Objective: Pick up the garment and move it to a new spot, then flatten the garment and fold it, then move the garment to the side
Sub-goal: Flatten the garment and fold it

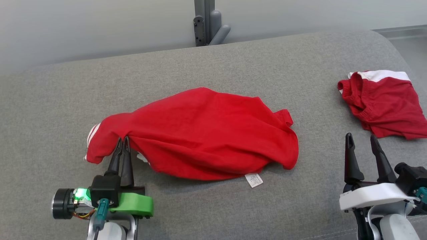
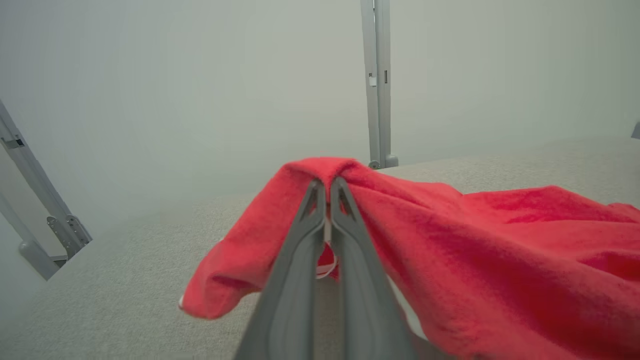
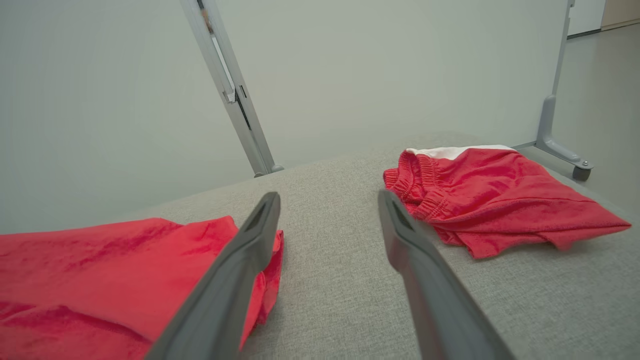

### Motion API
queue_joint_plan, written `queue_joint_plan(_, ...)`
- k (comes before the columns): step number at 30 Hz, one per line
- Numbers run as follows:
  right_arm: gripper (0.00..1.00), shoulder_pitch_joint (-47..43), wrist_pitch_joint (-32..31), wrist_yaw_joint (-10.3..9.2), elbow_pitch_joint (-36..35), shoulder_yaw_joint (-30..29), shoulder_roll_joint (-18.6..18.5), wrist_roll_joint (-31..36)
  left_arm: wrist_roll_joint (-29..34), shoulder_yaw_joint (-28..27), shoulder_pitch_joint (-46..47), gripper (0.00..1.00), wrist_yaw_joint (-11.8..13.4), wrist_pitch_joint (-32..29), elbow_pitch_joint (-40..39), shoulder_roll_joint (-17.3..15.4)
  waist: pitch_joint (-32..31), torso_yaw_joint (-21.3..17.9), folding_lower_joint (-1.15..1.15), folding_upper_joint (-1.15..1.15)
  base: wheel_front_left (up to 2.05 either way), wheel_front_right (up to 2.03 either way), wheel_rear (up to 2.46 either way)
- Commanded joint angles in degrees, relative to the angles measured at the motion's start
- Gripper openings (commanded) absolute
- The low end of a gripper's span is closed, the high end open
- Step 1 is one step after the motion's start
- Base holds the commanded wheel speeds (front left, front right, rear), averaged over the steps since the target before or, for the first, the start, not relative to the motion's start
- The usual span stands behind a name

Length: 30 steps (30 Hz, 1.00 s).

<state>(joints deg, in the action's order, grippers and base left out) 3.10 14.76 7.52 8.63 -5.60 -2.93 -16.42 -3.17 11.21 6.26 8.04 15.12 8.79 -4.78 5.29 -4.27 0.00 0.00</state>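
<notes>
A crumpled red garment lies across the middle of the grey padded surface, a white label at its near edge. My left gripper is shut on a fold of the garment near its left end, and the cloth is pinched into a small peak between the fingers. My right gripper stands open at the lower right, apart from the cloth. In the right wrist view the gripper points at bare surface, with the garment at its left.
Folded red shorts with a white band lie at the far right of the surface, also in the right wrist view. A grey metal post stands behind the surface. The surface edge curves down at the right.
</notes>
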Motion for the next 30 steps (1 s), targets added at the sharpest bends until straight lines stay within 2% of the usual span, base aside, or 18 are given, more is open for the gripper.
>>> queue_joint_plan(1,1.00,0.1,0.4,-0.07,0.2,0.3,0.0,-0.3,0.6,0.1,1.2,0.00,-0.4,0.0,1.2,-0.6,0.9,-0.9,0.00,0.00,0.00,0.00,0.00)
queue_joint_plan(5,1.00,1.1,0.4,-0.07,0.9,1.7,0.0,-0.7,1.2,0.6,7.5,0.00,-1.4,0.0,6.6,-0.7,2.7,-3.2,0.00,0.00,0.00,0.00,0.00)
queue_joint_plan(14,1.00,3.4,0.4,-0.07,2.7,5.0,0.0,-2.2,2.7,4.1,23.4,0.00,-3.4,0.0,25.0,0.6,7.1,-10.1,0.00,0.00,0.00,0.00,0.00)
queue_joint_plan(21,1.00,4.0,0.5,-0.07,3.1,6.0,0.0,-3.2,1.9,7.4,30.0,0.00,-4.0,0.0,33.8,1.5,8.3,-12.3,0.00,0.00,0.00,0.00,0.00)
queue_joint_plan(22,1.00,4.1,0.5,-0.07,3.1,6.1,0.0,-3.3,1.5,7.9,30.5,0.31,-4.0,0.0,34.0,1.6,8.4,-12.3,0.00,0.00,0.00,0.00,0.00)
queue_joint_plan(24,1.00,4.2,0.5,-0.07,3.1,6.0,0.0,-3.6,0.8,9.0,30.9,1.00,-4.2,0.0,33.8,1.7,8.4,-12.0,0.00,0.00,0.00,0.00,0.00)
queue_joint_plan(26,1.00,4.2,0.5,-0.07,3.0,5.9,0.0,-3.8,0.1,10.2,30.4,1.00,-5.0,0.0,32.5,1.7,8.2,-11.3,0.00,0.00,0.00,0.00,0.00)
queue_joint_plan(30,1.00,3.6,0.5,-0.07,2.8,5.3,0.0,-3.8,-1.9,11.7,27.3,1.00,-4.5,0.0,28.0,1.7,7.4,-9.2,0.00,0.00,0.00,0.00,0.00)
